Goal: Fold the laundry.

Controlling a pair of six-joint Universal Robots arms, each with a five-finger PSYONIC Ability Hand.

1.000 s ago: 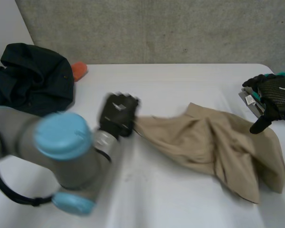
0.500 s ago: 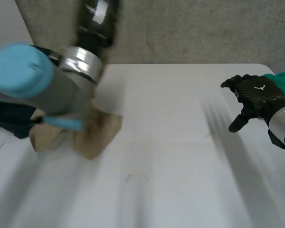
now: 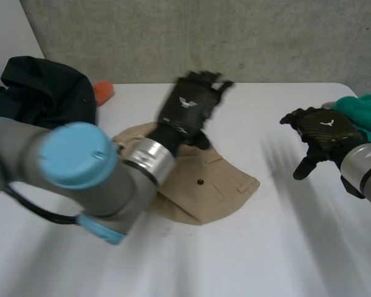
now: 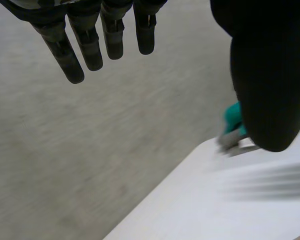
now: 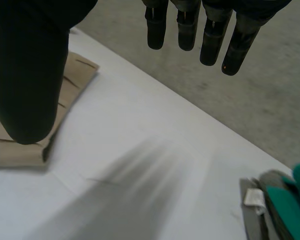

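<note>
Since half a second ago, my left hand [image 3: 188, 108] has released the tan garment [image 3: 219, 192]; it hovers at its far edge, fingers straight, empty. Right hand [image 3: 321, 131], well right of it, is relaxed and empty. Garment dumped mid-table; I'd start folding.

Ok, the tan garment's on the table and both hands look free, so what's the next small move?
Probably lower the left hand onto the tan cloth garment and bring the right hand to the edge facing it, to spread it flat. It lies bunched on the white table, and both hands hover open, holding nothing.
</note>
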